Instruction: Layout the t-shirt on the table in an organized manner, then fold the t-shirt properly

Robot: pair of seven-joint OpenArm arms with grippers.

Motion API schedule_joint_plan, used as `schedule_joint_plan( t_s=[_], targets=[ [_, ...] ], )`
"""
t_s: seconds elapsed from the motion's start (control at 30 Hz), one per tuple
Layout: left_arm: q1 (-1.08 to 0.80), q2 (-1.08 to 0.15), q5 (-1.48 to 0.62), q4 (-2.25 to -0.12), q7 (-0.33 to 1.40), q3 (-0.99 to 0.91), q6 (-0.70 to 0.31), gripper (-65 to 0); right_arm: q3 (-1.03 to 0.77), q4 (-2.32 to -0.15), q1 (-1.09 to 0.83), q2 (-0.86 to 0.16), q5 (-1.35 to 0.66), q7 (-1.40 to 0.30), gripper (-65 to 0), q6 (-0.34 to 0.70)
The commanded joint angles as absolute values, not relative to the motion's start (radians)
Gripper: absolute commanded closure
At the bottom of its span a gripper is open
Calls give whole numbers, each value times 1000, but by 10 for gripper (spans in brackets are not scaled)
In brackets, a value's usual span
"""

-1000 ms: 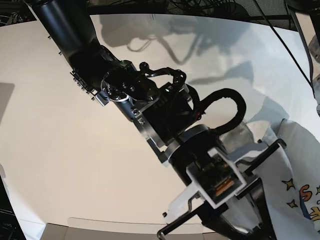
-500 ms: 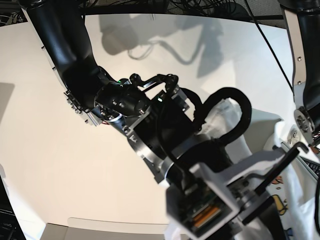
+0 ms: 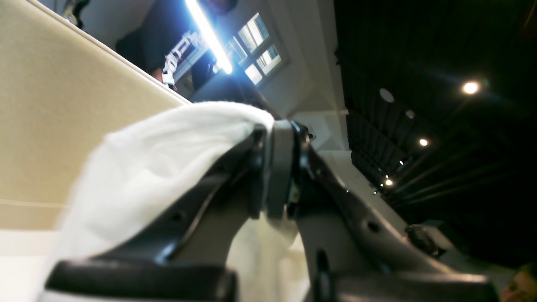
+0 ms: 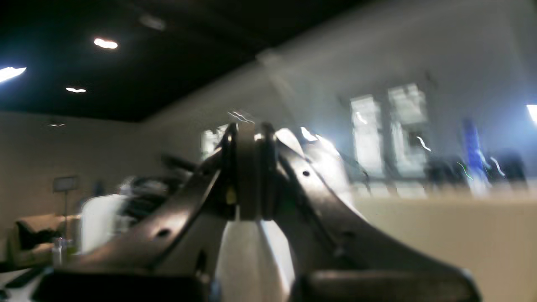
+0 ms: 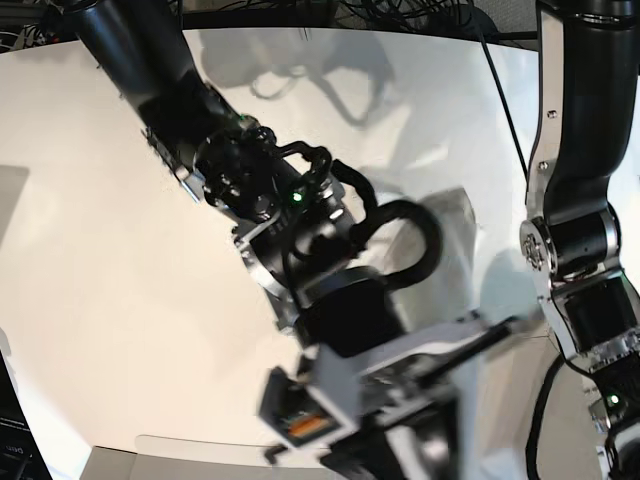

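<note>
Both arms hold the t-shirt [image 3: 159,167] lifted above the counter [image 5: 100,250], likely to shake it open for laying flat. The left gripper [image 3: 279,167] has its jaws clamped on white cloth. The right gripper [image 4: 247,167] has its jaws pressed together too, seemingly pinching fabric, though blur hides it.

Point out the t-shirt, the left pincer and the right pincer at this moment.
t-shirt [image 3: 159,155]: left wrist view, on the white cloth bunched beside the shut jaws.
left pincer [image 3: 279,126]: left wrist view, at the closed tips pinching the cloth.
right pincer [image 4: 247,128]: right wrist view, at the closed tips; blurred.
</note>
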State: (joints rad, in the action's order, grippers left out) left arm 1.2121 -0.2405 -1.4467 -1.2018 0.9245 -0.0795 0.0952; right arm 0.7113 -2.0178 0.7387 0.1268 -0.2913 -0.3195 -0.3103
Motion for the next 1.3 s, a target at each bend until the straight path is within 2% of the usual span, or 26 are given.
schedule_joint_plan(
  t_s=[0.0,0.17,0.37,0.5,0.67,0.83,1.03,1.1,1.27],
  targets=[
    [1221,-240,-1461,-1208,914,-82,96,0,677,-2032,733,85,-286,-297,0,-312],
    [1152,-305,-1461,-1245,954,-176,101,0,561,-2032,593,-54,-288,-297,0,-312],
    [1087,-424,-1484,-1245,1001,-265,101,0,463,-2032,547,-68,-294,-305,0,-312],
    [1052,-486,-1484,-1245,1001,-277,99,0,466,-2032,618,-41,-294,-446,0,-312],
    [1023,-596,-1484,-1245,1003,-282,101,0,479,-2025,699,99,-288,-650,0,-305],
    [975,-679,-1484,-1267,1003,-282,101,0,572,-1992,768,157,-285,-688,0,-305],
    [716,-717,-1484,-1374,1003,-302,97,0,596,-1995,704,156,-285,-688,0,-309],
    [575,-713,-1484,-1425,1003,-323,96,-1,598,-1995,674,111,-269,-688,0,-309],
    [306,-668,-1484,-1603,1036,-321,96,-139,595,-1995,618,-4,-180,-690,0,-309]
  ],
)
